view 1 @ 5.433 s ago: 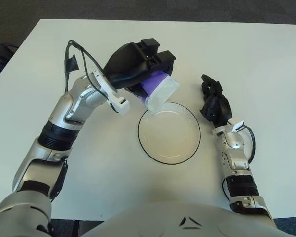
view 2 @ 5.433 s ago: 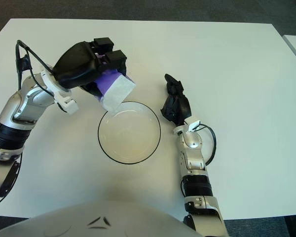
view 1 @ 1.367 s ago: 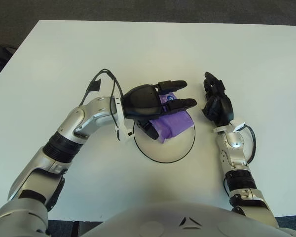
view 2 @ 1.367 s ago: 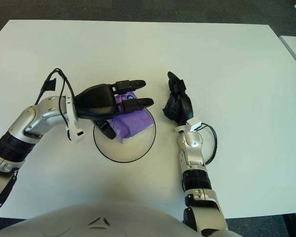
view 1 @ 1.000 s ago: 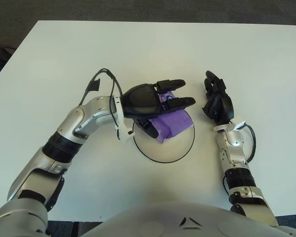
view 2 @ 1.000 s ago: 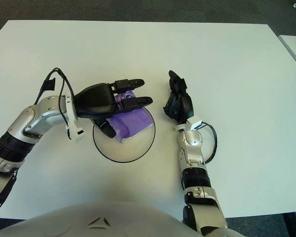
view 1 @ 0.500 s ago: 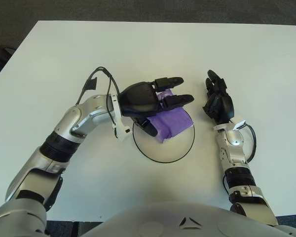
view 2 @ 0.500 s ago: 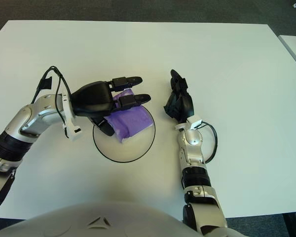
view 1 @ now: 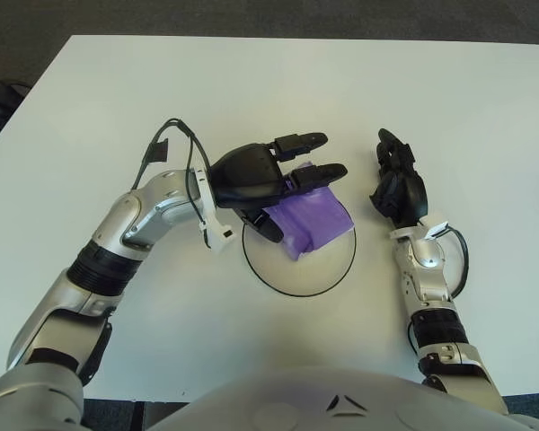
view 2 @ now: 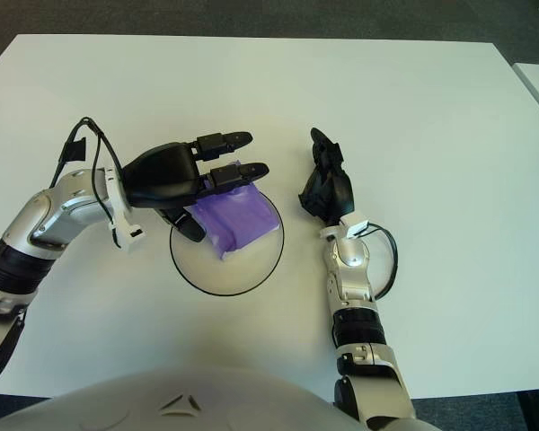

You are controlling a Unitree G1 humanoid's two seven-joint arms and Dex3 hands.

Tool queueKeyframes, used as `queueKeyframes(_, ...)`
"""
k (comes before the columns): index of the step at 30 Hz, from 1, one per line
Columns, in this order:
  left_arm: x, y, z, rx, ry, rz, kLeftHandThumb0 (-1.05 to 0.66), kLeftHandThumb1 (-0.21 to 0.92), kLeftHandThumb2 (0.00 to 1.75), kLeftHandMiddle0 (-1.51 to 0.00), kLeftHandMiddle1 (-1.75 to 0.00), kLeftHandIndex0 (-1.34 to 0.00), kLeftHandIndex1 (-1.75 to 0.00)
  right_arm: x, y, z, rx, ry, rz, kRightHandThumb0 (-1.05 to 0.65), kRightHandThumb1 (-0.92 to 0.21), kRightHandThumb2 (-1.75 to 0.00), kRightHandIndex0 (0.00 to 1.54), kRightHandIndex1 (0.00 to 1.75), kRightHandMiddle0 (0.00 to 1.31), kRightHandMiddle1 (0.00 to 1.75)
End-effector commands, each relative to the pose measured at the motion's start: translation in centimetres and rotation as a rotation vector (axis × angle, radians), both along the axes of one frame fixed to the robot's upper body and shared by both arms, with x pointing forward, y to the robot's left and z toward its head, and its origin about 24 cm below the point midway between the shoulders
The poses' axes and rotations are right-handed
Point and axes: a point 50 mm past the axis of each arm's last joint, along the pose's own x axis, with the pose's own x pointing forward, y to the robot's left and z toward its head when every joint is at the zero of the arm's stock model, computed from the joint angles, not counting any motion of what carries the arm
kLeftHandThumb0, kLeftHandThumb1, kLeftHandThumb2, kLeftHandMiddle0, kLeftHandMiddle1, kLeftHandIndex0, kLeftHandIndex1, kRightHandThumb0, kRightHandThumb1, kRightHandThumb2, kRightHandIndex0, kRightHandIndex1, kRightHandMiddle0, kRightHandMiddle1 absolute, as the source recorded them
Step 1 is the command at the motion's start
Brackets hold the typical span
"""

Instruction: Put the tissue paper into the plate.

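Tissue paper lying in the plate, left hand open above it.

The purple tissue paper (view 1: 311, 218) rests inside the plate (view 1: 287, 277), toward its far side, on the white desk (view 1: 269, 90). The left hand (view 1: 251, 175) hovers over the plate's far-left rim with its fingers (view 1: 321, 171) released and stretched out to the right, holding nothing; two of them reach over the far edge of the tissue paper, and whether they touch it cannot be told. The right hand (view 1: 398, 187) sits on the desk just right of the plate, apart from it, its fingers loosely curled and holding nothing.
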Motion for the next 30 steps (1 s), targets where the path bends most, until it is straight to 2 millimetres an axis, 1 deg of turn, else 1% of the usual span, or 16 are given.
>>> queueKeyframes(1, -0.1, 0.9, 0.1, -0.020, -0.036, 0.028, -0.97, 0.92, 0.40, 0.00, 0.00, 0.00, 0.00, -3.8, 0.6, -6.7, 0.044, 0.349, -0.006, -0.83, -0.92, -1.04, 0.26, 0.07, 0.00, 0.57)
queueKeyframes(2, 0.0, 1.2, 0.2, -0.038, -0.036, 0.037, -0.98, 0.92, 0.41, 0.00, 0.00, 0.00, 0.00, -3.8, 0.7, -6.7, 0.046, 0.349, -0.006, -0.83, -0.92, -1.04, 0.26, 0.07, 0.00, 0.57)
queueKeyframes(6, 0.2, 2.0, 0.4, -0.090, -0.014, 0.057, -0.88, 0.92, 0.34, 0.00, 0.00, 0.00, 0.00, -3.9, 0.9, -6.5, 0.050, 0.351, -0.007, -0.83, -0.92, -1.05, 0.25, 0.07, 0.00, 0.56)
queueKeyframes(9, 0.2, 2.3, 0.3, -0.142, 0.018, 0.059, -0.84, 0.92, 0.34, 0.00, 0.00, 0.00, 0.00, -3.9, 0.9, -6.4, 0.051, 0.354, -0.009, -0.83, -0.92, -1.05, 0.25, 0.07, 0.00, 0.56)
queueKeyframes(12, 0.2, 2.6, 0.1, -0.257, 0.116, 0.062, -0.89, 0.92, 0.42, 0.00, 0.00, 0.00, 0.00, -3.8, 0.9, -6.4, 0.064, 0.371, -0.014, -0.82, -0.92, -1.04, 0.25, 0.07, 0.00, 0.54)
queueKeyframes(16, 0.3, 3.7, -0.2, -0.342, 0.210, 0.066, -0.95, 0.92, 0.53, 0.00, 0.00, 0.00, 0.00, -3.7, 0.8, -6.6, 0.070, 0.403, -0.019, -0.82, -0.92, -1.03, 0.25, 0.07, 0.00, 0.47)
queueKeyframes(19, 0.4, 4.6, -0.5, -0.404, 0.269, 0.063, -0.97, 0.92, 0.59, 0.00, 0.00, 0.00, 0.00, -3.6, 0.8, -6.7, 0.060, 0.416, -0.018, -0.81, -0.92, -1.03, 0.25, 0.07, 0.00, 0.46)
queueKeyframes(21, 0.5, 4.8, -0.7, -0.445, 0.312, 0.055, -0.97, 0.92, 0.62, 0.00, 0.00, 0.00, 0.00, -3.6, 0.8, -6.7, 0.056, 0.418, -0.017, -0.81, -0.92, -1.03, 0.26, 0.07, 0.00, 0.46)
queueKeyframes(22, 0.6, 4.8, -0.7, -0.484, 0.354, 0.045, -0.97, 0.92, 0.62, 0.00, 0.00, 0.00, 0.00, -3.6, 0.8, -6.7, 0.053, 0.418, -0.015, -0.81, -0.92, -1.03, 0.26, 0.07, 0.00, 0.46)
queueKeyframes(25, 0.8, 4.9, -0.7, -0.572, 0.479, 0.009, -0.99, 0.92, 0.72, 0.00, 0.00, 0.00, 0.00, -3.5, 0.8, -6.8, 0.046, 0.419, -0.012, -0.81, -0.92, -1.03, 0.26, 0.07, 0.00, 0.46)
queueKeyframes(27, 1.1, 5.1, -0.6, -0.634, 0.604, -0.025, -1.00, 0.92, 0.76, 0.00, 0.00, 0.00, 0.00, -3.5, 0.8, -6.8, 0.042, 0.420, -0.012, -0.81, -0.92, -1.03, 0.26, 0.07, 0.00, 0.46)
queueKeyframes(29, 1.6, 5.6, -1.2, -0.717, 0.725, -0.006, -1.01, 0.92, 0.81, 0.00, 0.00, 0.00, 0.00, -3.4, 0.8, -6.8, 0.041, 0.422, -0.011, -0.81, -0.92, -1.03, 0.26, 0.07, 0.00, 0.46)
queueKeyframes(30, 1.8, 5.7, -1.4, -0.735, 0.751, 0.002, -1.02, 0.92, 0.84, 0.00, 0.00, 0.00, 0.00, -3.4, 0.8, -6.8, 0.041, 0.422, -0.011, -0.81, -0.92, -1.03, 0.26, 0.07, 0.00, 0.46)
